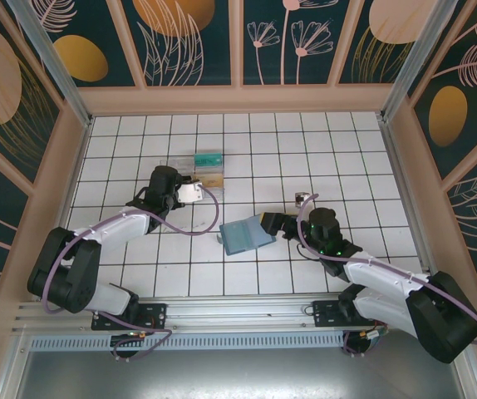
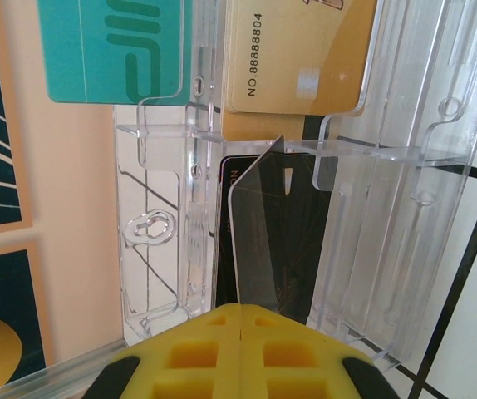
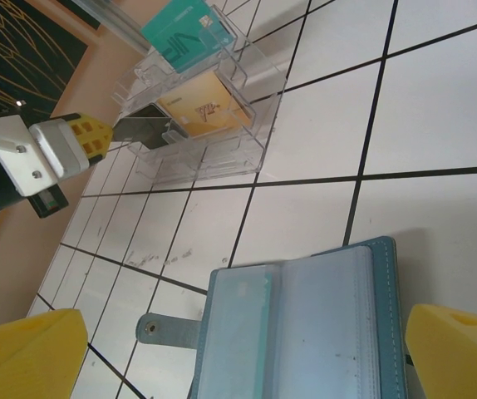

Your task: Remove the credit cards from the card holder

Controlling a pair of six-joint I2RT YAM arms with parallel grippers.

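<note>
Three cards [image 2: 114, 50] in clear box [image 2: 388, 249], left fingers [image 2: 213, 357] pinching black card [image 2: 268, 241] there, right fingers [image 3: 454, 349] spread over card holder [image 3: 322, 332]

Card lettering in the clear box [image 2: 159, 249]
The orange-tan card [image 2: 297, 58] carries "NO.88888804" printed along one side. The teal card [image 2: 114, 50] bears large darker-green letters, cut off and unreadable. The black card [image 2: 232, 179] shows a leading "N", with the rest hidden.
</note>
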